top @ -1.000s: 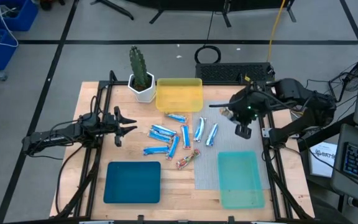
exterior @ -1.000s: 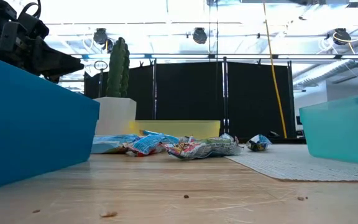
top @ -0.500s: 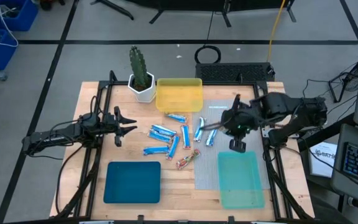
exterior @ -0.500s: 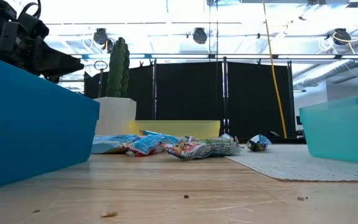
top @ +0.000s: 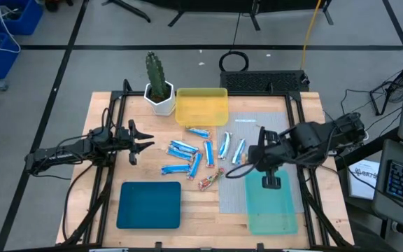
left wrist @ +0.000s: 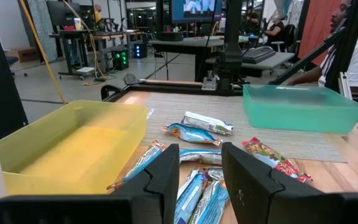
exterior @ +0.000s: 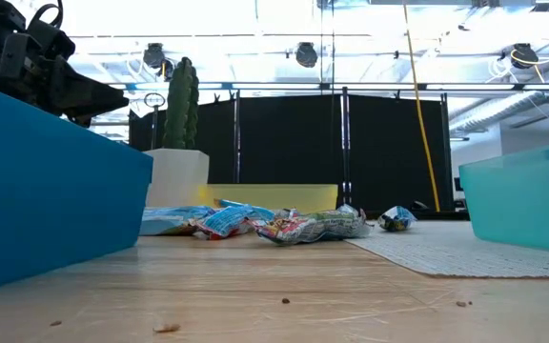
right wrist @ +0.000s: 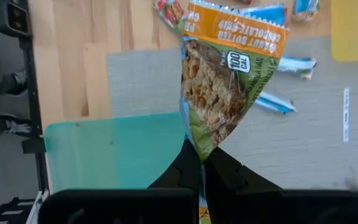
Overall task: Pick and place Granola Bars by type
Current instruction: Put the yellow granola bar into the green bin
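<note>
**Ana:** Swinging from beside the yellow tray, the right gripper (top: 260, 164) now sits at the far edge of the light teal flat plastic tray (top: 271, 210), jaws pinching a tan-and-orange wrapped granola bar (right wrist: 229, 81) by one end. In the wrist view the bar hangs over the tray's edge and the grey woven mat (top: 257, 140).

**Ben:** And the others?

**Ana:** Shiny blue-and-white wrapped bars (top: 194, 155) lie scattered mid-worktop, with a reddish multicoloured bar (top: 212, 180) just beside them. The left gripper (top: 145, 143) waits near the left edge, jaws a little spread, holding nothing.

**Ben:** So how far along?

**Ana:** Early, I'd judge. The yellow plastic tray (top: 201, 106), the dark teal tray (top: 149, 205) and the light teal one all look bare; this would be the first bar sorted, with nearly the whole pile left.

**Ben:** Surroundings?

**Ana:** Pale wooden worktop (top: 103, 203), a green cactus in a white pot (top: 158, 84) at the back. Beyond are black screens, desks with monitors, and a seated person.
</note>
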### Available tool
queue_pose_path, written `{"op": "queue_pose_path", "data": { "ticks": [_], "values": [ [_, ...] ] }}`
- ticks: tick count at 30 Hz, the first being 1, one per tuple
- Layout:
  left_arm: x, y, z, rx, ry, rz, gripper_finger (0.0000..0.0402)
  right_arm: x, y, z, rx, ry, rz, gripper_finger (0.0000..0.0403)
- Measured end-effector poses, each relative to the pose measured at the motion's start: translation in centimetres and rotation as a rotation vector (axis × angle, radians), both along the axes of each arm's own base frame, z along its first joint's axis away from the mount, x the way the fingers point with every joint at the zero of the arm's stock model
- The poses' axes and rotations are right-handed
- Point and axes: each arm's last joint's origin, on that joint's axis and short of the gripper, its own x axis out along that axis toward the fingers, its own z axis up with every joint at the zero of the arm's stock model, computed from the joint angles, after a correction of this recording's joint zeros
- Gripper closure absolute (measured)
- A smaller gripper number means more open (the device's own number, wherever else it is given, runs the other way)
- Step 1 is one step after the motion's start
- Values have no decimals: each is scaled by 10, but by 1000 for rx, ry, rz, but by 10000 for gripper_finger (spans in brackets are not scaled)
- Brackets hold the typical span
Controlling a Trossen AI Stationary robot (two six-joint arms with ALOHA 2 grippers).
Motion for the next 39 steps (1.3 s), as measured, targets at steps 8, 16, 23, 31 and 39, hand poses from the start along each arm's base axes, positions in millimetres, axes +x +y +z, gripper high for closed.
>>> {"op": "queue_pose_path", "data": {
  "ticks": [8, 16, 23, 31, 39],
  "values": [
    [0, 0, 0, 0, 0, 0, 277, -7, 16, -27, -32, 102, 45, 403],
    [0, 0, 0, 0, 0, 0, 277, -15, 17, -56, -74, 207, 17, 403],
    [0, 0, 0, 0, 0, 0, 277, -22, 15, -83, -116, 293, -1, 403],
    [0, 0, 0, 0, 0, 0, 277, -25, 13, -115, -130, 297, 18, 403],
    [0, 0, 0, 0, 0, 0, 277, -27, 12, -140, -134, 316, 17, 403]
  ]
}}
